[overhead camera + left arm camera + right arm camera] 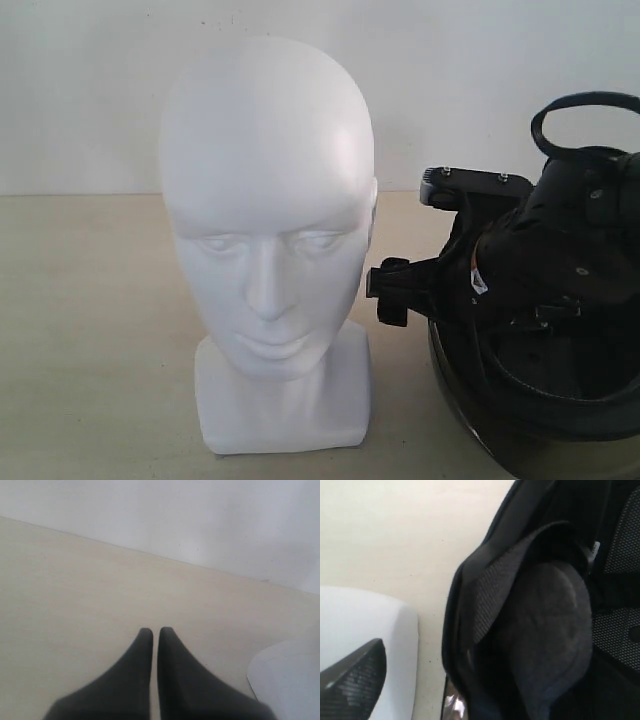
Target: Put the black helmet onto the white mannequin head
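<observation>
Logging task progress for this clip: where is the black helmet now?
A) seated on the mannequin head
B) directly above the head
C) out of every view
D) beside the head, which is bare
D: the white mannequin head has nothing on it, and the black helmet is to its right in the exterior view, with dark lining showing.

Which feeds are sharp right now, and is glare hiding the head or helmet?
Exterior view: clearest; glossy white mannequin head shows only a soft sheen, fading against the white wall; matte black helmet loses detail in darkness. Left wrist view: left gripper blurred. Right wrist view: helmet lining close, soft.
</observation>
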Tool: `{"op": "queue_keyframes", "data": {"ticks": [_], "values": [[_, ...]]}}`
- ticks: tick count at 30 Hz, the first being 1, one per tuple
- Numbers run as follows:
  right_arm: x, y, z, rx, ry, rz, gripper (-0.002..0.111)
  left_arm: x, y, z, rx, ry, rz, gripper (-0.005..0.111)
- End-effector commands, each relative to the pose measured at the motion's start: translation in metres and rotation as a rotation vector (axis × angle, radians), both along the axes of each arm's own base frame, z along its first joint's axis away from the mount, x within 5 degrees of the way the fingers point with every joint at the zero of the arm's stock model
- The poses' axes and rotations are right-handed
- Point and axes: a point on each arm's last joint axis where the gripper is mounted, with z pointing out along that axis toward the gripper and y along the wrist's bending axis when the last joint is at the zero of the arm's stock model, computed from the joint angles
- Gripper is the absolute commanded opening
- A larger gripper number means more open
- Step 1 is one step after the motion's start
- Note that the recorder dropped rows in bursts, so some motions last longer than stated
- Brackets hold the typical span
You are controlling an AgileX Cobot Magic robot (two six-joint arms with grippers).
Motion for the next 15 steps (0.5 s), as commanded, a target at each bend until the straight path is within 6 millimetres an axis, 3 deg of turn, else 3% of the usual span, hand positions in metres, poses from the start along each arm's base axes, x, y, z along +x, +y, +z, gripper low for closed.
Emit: {"op": "queue_keyframes", "data": {"ticks": [1,8,15], "values": [[0.007,-0.006,-0.005,-0.003,0.003,-0.027,0.092,0.0,-0.001,-0.001,0.002,-0.002,-0.009,0.004],[0.015,-0.015,-0.004,0.028,-0.02,-0.096,0.092,0.0,-0.001,-0.001,0.002,-0.002,-0.009,0.004],[0.018,-0.012,-0.007,0.058,-0.026,-0.089,0.092,0.0,-0.001,-0.001,0.002,-0.002,-0.009,0.004]]}}
